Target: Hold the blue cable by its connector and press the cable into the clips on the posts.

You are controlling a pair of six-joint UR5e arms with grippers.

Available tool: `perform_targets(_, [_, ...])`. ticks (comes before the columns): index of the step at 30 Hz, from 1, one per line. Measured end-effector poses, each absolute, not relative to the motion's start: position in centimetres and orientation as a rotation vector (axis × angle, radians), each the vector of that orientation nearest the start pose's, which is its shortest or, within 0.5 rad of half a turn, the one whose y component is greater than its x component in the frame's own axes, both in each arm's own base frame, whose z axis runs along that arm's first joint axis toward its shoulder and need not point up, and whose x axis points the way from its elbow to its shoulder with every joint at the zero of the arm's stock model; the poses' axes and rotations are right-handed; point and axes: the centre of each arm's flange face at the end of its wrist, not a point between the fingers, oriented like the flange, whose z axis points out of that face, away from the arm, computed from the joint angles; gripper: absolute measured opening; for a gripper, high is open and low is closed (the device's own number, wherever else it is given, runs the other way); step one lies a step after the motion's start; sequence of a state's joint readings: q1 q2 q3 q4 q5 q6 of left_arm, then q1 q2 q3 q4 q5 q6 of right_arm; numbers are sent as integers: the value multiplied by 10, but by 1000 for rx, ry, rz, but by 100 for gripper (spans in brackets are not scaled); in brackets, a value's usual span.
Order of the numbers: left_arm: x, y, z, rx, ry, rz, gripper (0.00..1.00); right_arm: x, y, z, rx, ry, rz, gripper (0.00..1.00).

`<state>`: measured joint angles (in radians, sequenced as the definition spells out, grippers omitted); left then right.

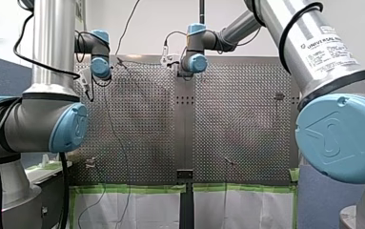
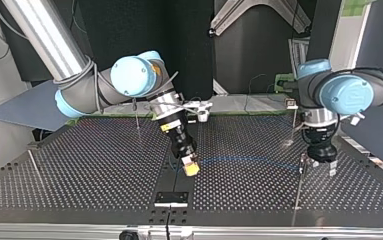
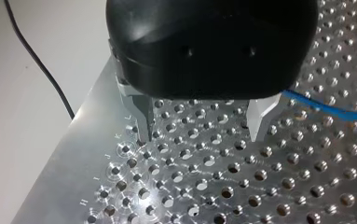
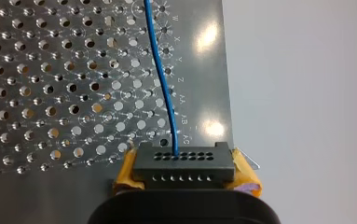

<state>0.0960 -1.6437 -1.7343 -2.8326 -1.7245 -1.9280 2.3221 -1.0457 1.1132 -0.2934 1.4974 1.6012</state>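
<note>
The right gripper (image 2: 190,167) clamps its yellow pads (image 4: 125,170) on the black connector (image 4: 184,163), the blue cable (image 4: 160,70) trailing over the perforated table (image 2: 79,165) toward the left gripper (image 3: 199,123), which hangs wide open and empty. The cable lies beside those fingers (image 3: 143,119), low against the thin posts (image 2: 293,125); a hard pull may strain it at the connector or miss the clips (image 2: 292,103).

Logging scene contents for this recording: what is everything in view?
blue cable: one, blue, from the connector across the table
connector: one, dark grey, on the cable's end
posts: four, thin metal, spaced over the table
table: one, silver, perforated, under both arms
plate: one, black, top view's near table edge
my right tool: one, yellow pads, shut on the connector
my left tool: one, black with metal fingers, open and empty over the table
</note>
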Motion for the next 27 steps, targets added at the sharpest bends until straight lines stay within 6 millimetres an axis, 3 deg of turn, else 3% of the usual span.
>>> perform_targets(14, [477, -80, 399, -469, 1529, -216, 100, 597, -433, 428, 1554, -614, 1955, 0])
perform_targets(27, [440, -93, 435, -360, 1562, -263, 100, 596, -433, 427, 1562, -616, 1951, 0])
